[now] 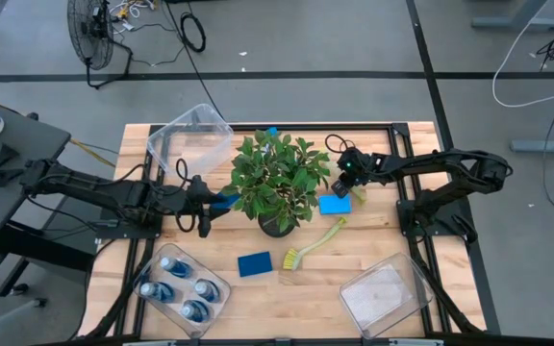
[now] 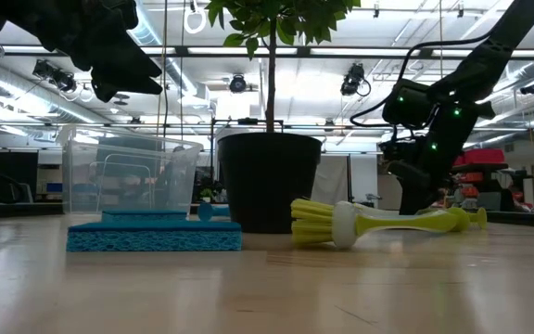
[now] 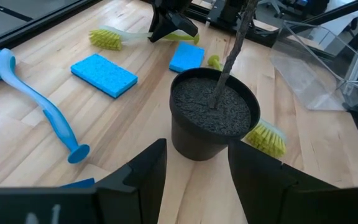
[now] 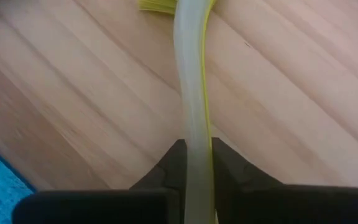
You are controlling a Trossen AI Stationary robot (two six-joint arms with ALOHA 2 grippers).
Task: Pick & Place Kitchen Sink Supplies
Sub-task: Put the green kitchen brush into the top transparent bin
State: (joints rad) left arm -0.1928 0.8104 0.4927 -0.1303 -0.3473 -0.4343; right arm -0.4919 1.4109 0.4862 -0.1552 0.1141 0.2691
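**Right gripper clamped on a yellow-green brush handle; left gripper standing apart beside the plant**

High view: The right gripper [image 1: 344, 183] sits just beside the potted plant [image 1: 275, 178], next to a blue sponge [image 1: 335, 204]. Only a short piece of the yellow-green brush [image 1: 358, 193] shows at that gripper here. A second yellow-green brush [image 1: 313, 244] lies farther from it, past the sponge, and a second blue sponge [image 1: 254, 263] lies near that brush's bristles. Four blue bottles [image 1: 179, 286] stand in a clear bin [image 1: 217, 288], well away from both grippers. The left gripper [image 1: 203, 204] is on the plant's other side.

Low view: The brush's bristle head and handle lie flat on the table; the right arm comes down behind the handle's far end. Contact cannot be judged here.

Left wrist view: The left gripper's fingers [image 3: 143, 177] stand apart, holding nothing, the plant pot directly ahead. This view best shows a blue brush [image 3: 36, 99] lying on the table.

Right wrist view: This view alone settles the grip. The right gripper's fingers [image 4: 176, 163] press on either side of the pale handle, bristles ahead.
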